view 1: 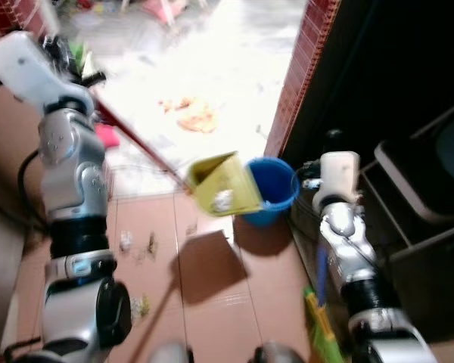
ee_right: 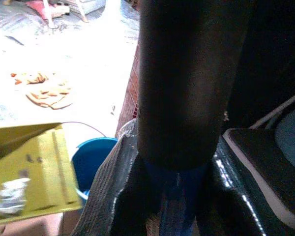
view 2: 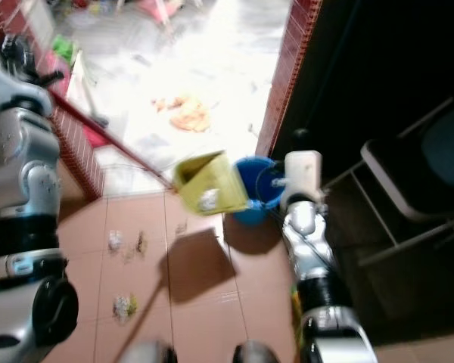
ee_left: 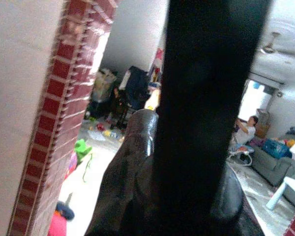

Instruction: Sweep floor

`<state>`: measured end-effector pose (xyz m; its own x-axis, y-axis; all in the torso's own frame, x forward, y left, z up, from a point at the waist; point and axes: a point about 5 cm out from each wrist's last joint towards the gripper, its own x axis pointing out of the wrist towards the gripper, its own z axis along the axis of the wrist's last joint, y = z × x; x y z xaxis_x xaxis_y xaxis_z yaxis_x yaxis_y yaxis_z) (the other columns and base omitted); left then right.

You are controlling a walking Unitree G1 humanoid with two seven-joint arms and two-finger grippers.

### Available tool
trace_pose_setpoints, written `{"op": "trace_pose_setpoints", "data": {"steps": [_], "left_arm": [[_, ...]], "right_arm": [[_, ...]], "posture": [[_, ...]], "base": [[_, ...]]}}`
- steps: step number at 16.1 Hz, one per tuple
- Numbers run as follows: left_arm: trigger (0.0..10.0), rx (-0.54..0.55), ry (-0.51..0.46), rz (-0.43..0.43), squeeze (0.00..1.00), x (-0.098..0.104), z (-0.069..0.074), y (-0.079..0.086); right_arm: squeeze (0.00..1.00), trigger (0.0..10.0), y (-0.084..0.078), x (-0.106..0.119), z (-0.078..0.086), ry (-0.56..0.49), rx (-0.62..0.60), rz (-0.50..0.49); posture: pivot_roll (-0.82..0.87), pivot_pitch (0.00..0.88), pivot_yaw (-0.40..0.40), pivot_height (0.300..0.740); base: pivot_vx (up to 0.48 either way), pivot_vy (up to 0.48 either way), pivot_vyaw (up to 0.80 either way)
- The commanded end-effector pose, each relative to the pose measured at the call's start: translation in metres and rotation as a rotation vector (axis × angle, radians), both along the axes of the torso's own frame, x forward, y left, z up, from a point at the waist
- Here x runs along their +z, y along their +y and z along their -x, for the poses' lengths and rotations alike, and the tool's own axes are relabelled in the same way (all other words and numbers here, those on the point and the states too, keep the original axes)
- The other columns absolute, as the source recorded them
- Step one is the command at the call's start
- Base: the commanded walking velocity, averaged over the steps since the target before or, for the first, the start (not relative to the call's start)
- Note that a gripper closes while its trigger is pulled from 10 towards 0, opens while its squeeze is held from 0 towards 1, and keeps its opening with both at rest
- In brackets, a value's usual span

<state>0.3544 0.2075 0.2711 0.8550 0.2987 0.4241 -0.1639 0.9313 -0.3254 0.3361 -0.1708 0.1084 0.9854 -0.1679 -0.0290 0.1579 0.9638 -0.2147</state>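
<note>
A yellow dustpan (view 1: 223, 185) on a long red handle (view 1: 132, 136) hangs tilted beside a blue bucket (view 1: 272, 189), with a crumpled white scrap (view 1: 222, 200) lying in it. My left gripper (view 1: 79, 72), raised at the upper left, is shut on the top of that red handle. My right gripper (ee_right: 177, 191), low on the right by the bucket, is shut on a blue broom handle (view 1: 321, 272); green bristles (view 1: 318, 325) show near my feet. Small bits of litter (view 1: 136, 243) lie on the brown tiles.
A red brick wall edge (view 1: 303, 76) stands just behind the bucket, with a dark folding chair (view 1: 424, 181) to its right. An orange cloth (view 1: 197, 117) lies on the bright floor beyond. In the left wrist view a person (ee_left: 246, 130) sits far off.
</note>
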Motion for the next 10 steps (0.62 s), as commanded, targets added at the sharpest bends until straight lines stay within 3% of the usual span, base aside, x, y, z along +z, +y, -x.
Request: {"op": "trace_pose_setpoints", "data": {"steps": [1, 4, 7, 10], "left_arm": [[10.0, -0.057, -0.119, 0.009, 0.0, 0.025, 0.002, -0.017], [10.0, -0.077, -0.123, -0.01, 0.0, 0.025, 0.002, -0.024], [10.0, -0.097, -0.121, -0.011, 0.0, 0.023, 0.002, -0.029], [10.0, -0.106, -0.123, -0.01, 0.0, 0.022, 0.002, -0.031]], "right_arm": [[0.0, 10.0, -0.01, 0.01, -0.001, -0.043, -0.02, 0.018], [0.0, 10.0, -0.01, 0.01, -0.001, -0.043, -0.018, 0.022], [0.0, 10.0, -0.01, 0.009, -0.001, -0.032, -0.024, 0.029], [0.0, 10.0, -0.007, 0.008, -0.001, -0.032, -0.01, 0.028]], "posture": [[-0.05, 0.06, 0.0, 0.74], [-0.05, 0.06, 0.0, 0.74], [-0.05, 0.06, 0.0, 0.74], [-0.05, 0.057, 0.0, 0.74]], "base": [[0.48, 0.0, 0.0], [0.474, 0.0, 0.0], [0.458, 0.0, -0.71], [0.447, 0.0, 0.0]]}}
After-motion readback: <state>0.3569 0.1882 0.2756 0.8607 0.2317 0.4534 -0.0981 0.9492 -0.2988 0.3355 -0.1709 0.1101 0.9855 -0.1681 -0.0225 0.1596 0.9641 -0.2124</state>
